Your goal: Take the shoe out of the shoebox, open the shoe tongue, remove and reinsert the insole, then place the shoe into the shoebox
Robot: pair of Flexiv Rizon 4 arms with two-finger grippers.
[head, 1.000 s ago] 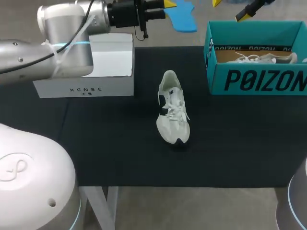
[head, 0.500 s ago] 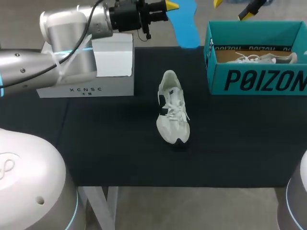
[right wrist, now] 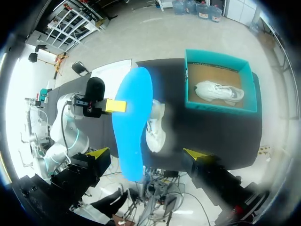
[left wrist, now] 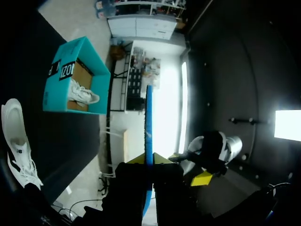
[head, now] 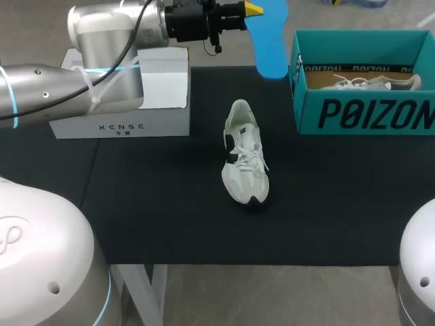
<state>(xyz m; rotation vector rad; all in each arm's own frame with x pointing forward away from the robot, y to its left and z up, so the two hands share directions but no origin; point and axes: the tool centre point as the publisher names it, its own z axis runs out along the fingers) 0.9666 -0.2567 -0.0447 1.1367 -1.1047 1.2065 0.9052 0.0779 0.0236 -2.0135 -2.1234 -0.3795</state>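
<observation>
Your left gripper (head: 253, 9), clamped on the blue insole (head: 268, 41), has swung it lower beyond the shoe (head: 245, 159); your right gripper (right wrist: 146, 154) gapes wide high above the shoe. Reinsertion looks next.

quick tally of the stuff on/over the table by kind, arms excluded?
Shoes: 2 (loose white shoe, boxed white shoe)
Boxes: 2 (teal shoebox, white box)
Insoles: 1 (blue insole)
Total: 5
</observation>
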